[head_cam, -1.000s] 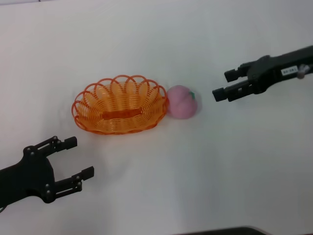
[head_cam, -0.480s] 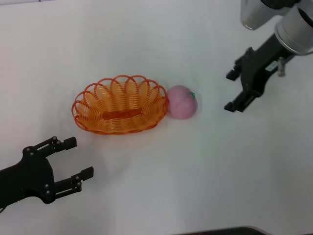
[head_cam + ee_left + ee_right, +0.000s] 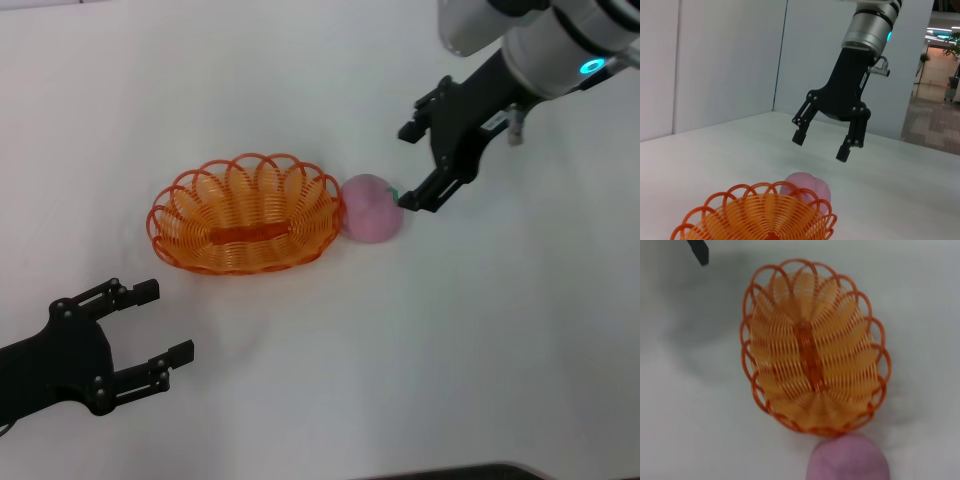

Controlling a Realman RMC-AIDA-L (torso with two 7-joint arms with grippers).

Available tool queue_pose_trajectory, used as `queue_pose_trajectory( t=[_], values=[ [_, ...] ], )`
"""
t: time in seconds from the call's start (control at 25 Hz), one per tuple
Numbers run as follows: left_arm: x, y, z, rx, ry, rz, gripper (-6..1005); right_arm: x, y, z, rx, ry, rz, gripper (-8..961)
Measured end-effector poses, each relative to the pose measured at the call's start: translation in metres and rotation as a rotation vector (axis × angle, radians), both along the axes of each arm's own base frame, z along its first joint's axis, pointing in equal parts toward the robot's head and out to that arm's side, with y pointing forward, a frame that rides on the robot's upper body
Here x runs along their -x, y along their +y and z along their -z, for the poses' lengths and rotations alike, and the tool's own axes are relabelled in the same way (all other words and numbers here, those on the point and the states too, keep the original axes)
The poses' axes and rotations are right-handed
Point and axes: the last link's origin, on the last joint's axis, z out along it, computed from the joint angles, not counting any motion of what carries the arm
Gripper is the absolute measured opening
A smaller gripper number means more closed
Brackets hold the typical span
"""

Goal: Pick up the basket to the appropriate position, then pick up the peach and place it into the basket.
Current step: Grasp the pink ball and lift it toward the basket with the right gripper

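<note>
The peach lies on the white surface at frame centre, touching the right end of the empty basket, which sits centre-left. The right gripper hangs above the peach's right side with jaws released; I judge the peach grasp is starting, and next calls for lowering astride it. The left gripper rests lower left, jaws released.

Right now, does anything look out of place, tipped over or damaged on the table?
Nothing stands out. The basket sits upright and empty, the peach rests against its rim, both undamaged. The right gripper hangs open above the peach; the left gripper is open, near the table's front edge.
</note>
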Motion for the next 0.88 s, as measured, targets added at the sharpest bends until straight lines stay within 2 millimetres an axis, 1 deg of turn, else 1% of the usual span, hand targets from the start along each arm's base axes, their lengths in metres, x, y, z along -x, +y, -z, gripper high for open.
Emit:
queue_pose_trajectory(
  t=[0.16,0.4,0.72,0.88],
  values=[
    [0.0,0.0,0.0,-0.001,0.0,-0.001,798,-0.001,0.001,0.013,0.009,0.024,-0.003,905],
    [0.001,0.0,0.0,-0.002,0.001,-0.003,798,-0.008,0.001,0.031,0.02,-0.006,-0.005,873],
    [0.0,0.0,0.0,-0.002,0.001,-0.003,798,-0.014,0.002,0.048,0.03,-0.025,-0.003,830],
    [0.0,0.0,0.0,-0.002,0.001,-0.004,798,-0.015,0.003,0.051,0.025,-0.029,-0.001,808]
  ],
)
